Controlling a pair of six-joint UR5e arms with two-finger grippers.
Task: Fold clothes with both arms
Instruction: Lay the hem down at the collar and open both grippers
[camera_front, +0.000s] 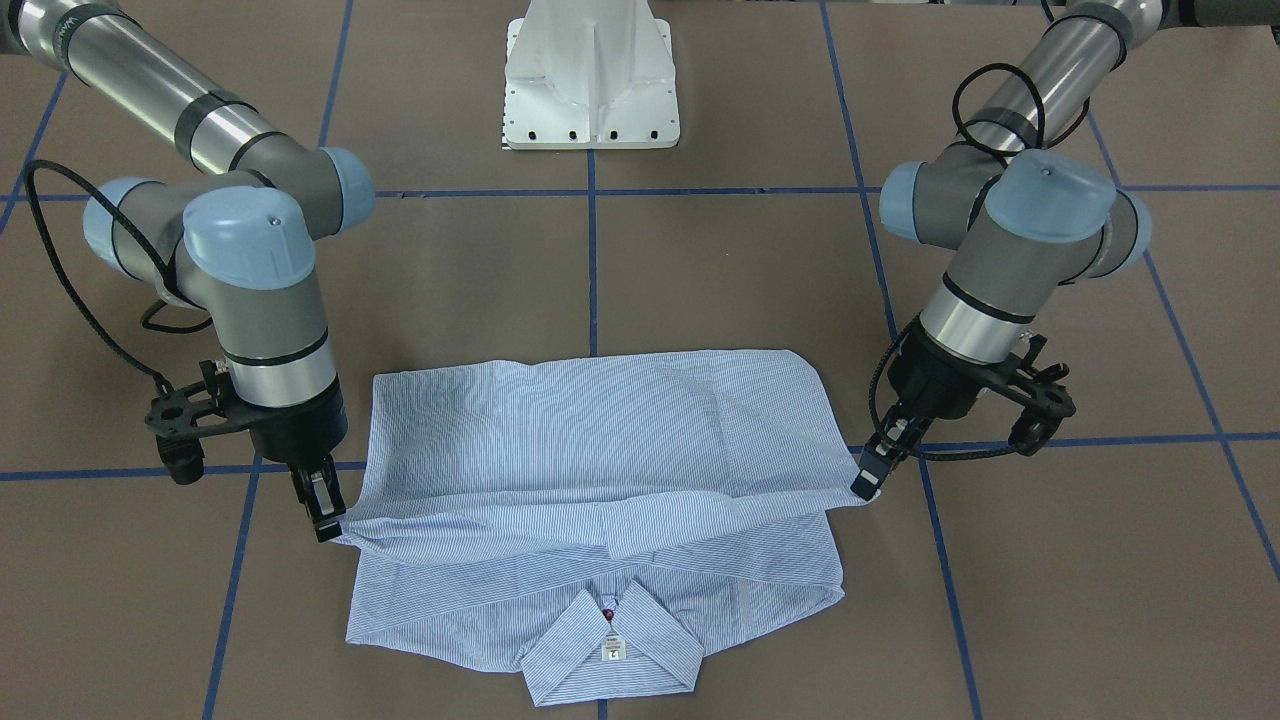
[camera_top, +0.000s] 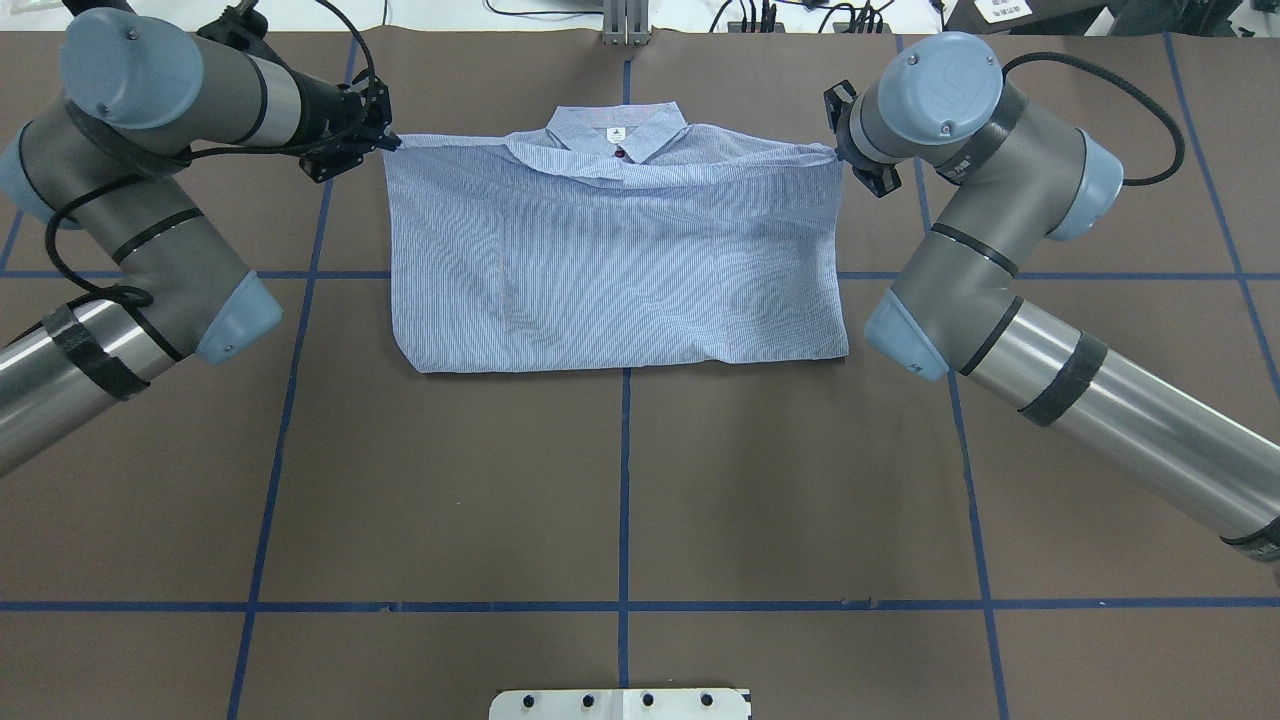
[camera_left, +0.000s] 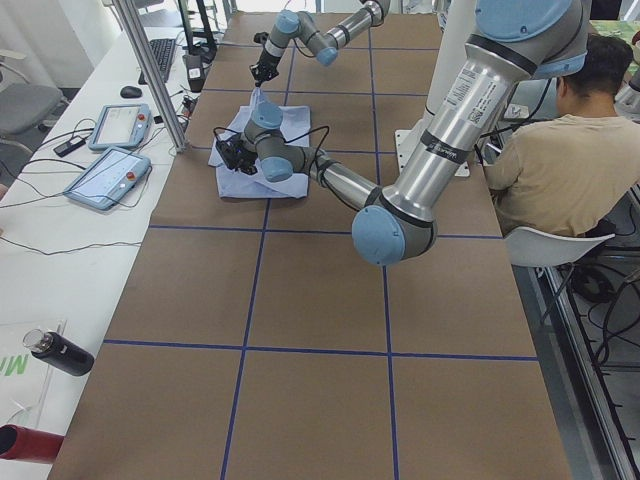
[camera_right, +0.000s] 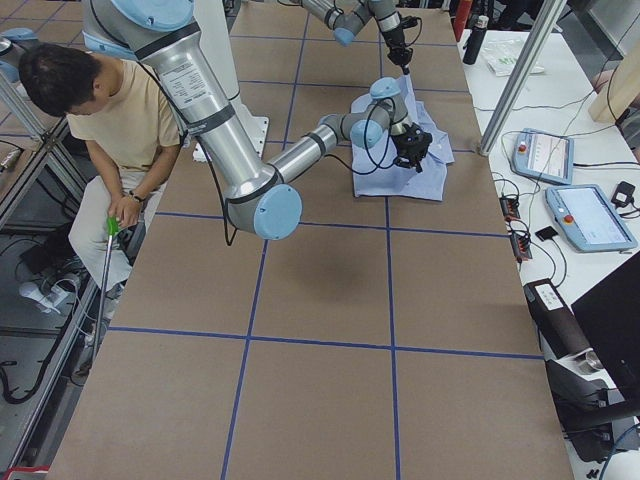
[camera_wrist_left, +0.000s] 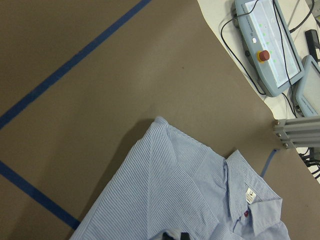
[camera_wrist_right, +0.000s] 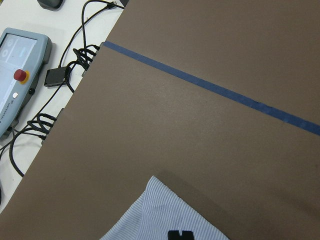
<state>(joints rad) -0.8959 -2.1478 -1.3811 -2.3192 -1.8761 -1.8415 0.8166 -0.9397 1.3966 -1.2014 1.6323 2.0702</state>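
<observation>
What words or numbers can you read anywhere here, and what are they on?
"M": a green letter on the white sheet at the side table's edge; the rest is cut off.
Neck label on the shirt: dark marks, too small to read.
Printing along the left arm: too blurred to read.
Pendant screen: too blurred to read.
White sign beyond the table: too blurred to read.

I get bright, even light from above; the shirt (camera_front: 600, 430) throws only a soft shadow, the right arm (camera_top: 1130, 420) glints along its steel tube, everything is sharp.
</observation>
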